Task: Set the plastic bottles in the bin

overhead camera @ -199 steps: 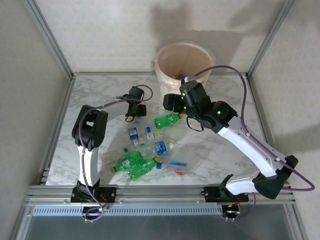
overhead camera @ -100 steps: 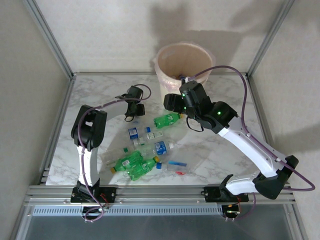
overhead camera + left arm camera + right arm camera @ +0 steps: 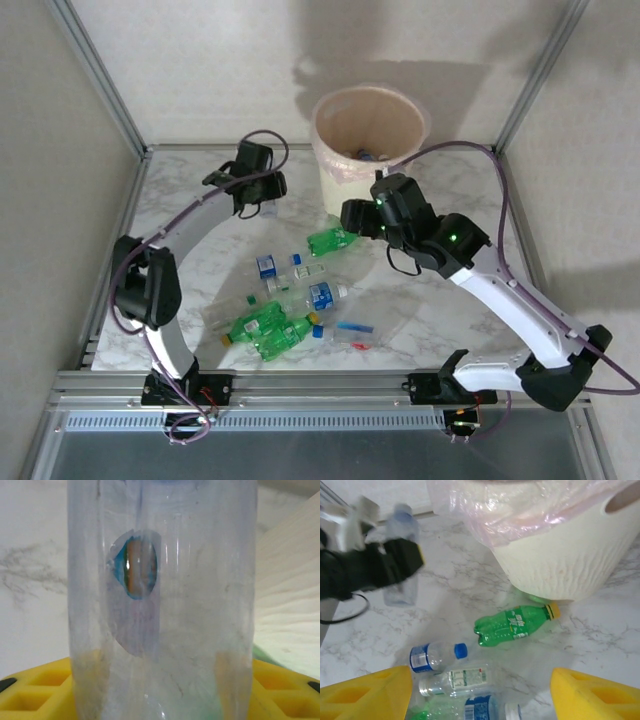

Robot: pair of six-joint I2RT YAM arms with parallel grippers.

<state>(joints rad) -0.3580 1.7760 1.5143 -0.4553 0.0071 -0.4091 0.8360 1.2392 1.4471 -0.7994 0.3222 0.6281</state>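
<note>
My left gripper (image 3: 258, 187) is shut on a clear plastic bottle (image 3: 165, 605) and holds it in the air left of the bin (image 3: 322, 150), a cream wastebasket with a pinkish liner. The right wrist view shows that held bottle (image 3: 400, 555) too. My right gripper (image 3: 480, 687) is open and hovers over a green bottle with a yellow cap (image 3: 515, 624) lying at the bin's foot (image 3: 560, 565). Nearer lie a blue-capped bottle (image 3: 434, 655) and a clear white-capped one (image 3: 455, 680). Several more bottles, among them two green ones (image 3: 268, 328), are heaped at the table's near middle.
Metal frame posts (image 3: 100, 80) and grey walls close in the marble table (image 3: 190, 200) on three sides. A few bottles lie inside the bin. The right arm (image 3: 500, 290) reaches in diagonally from the near right; its purple cable loops over the bin's right side.
My left gripper closed on the clear bottle and lifted it almost straight up. The right gripper drifted slightly right, still open above the green bottle.
</note>
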